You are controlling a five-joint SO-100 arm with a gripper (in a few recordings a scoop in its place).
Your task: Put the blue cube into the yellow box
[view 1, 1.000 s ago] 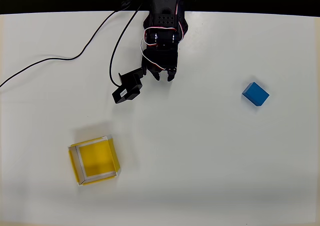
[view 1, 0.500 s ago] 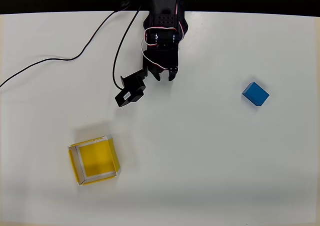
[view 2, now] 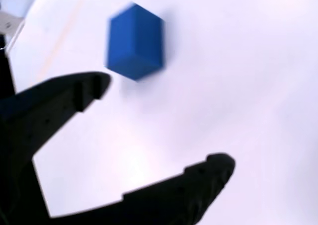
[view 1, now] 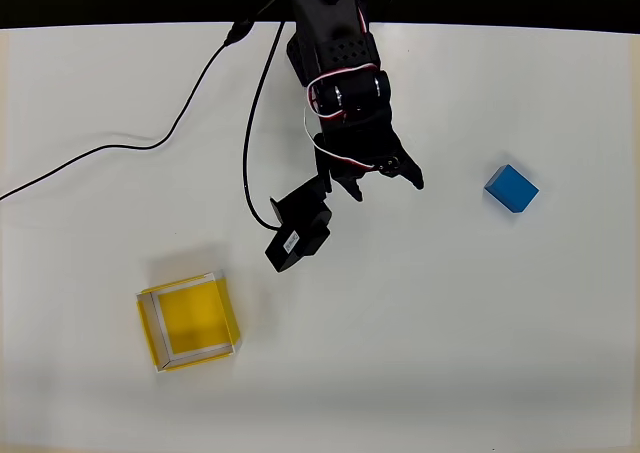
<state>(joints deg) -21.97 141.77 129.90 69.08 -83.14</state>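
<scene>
The blue cube [view 1: 511, 188] is a small, solid, bright-blue block with plain matte faces, turned so its corners point across the white table [view 1: 480, 353] rather than squarely along it. In the wrist view the blue cube [view 2: 135, 42] is a little blurred and shows three faces, the lower ones a shade darker than the top. It sits on the right side of the table in the overhead view, resting flat with bare surface all around it.

The yellow box [view 1: 188, 321] is a shallow, open square tray with a yellow floor, yellow outer sides and a pale rim, lying low on the left and well apart from the cube. Its floor is bare.

Counting them: one blue cube, one yellow box, one black arm [view 1: 335, 48] reaching in from the top edge, and one black cable [view 1: 150, 145] trailing off to the left.

The claw [view 1: 385, 180] stands with its jaws spread apart and holds nothing. From above it lies between the two things, nearer the cube but not touching it. In the wrist view the claw [view 2: 164, 123] frames bare table, with the cube just beyond its upper finger.
</scene>
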